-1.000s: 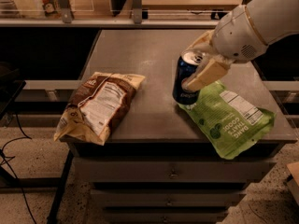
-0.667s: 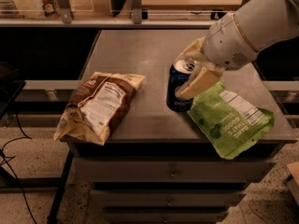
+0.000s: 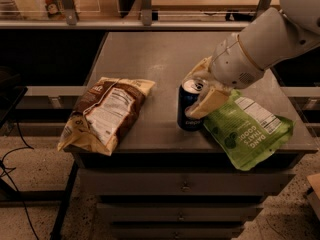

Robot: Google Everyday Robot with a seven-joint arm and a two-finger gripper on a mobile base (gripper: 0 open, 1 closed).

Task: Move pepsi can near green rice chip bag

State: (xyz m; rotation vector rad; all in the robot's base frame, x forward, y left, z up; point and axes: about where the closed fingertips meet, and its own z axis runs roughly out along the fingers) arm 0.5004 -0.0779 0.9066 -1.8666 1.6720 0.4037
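The pepsi can (image 3: 188, 109) stands upright on the grey table (image 3: 150, 54), dark blue with a silver top, right at the left edge of the green rice chip bag (image 3: 245, 129). The lime-green bag lies flat at the table's front right and overhangs the front edge. My gripper (image 3: 199, 90) reaches in from the upper right and is opening around the can, with one tan finger (image 3: 210, 103) on its right side and the other behind its top.
A brown and tan snack bag (image 3: 105, 113) lies at the table's front left, overhanging the edge. A shelf rail (image 3: 145, 21) with jars runs along the back. Drawers (image 3: 185, 186) sit below the tabletop. Cables (image 3: 10, 159) lie on the floor at left.
My gripper has carried the can a little to the left and toward the front, keeping it upright beside the green bag's left edge.
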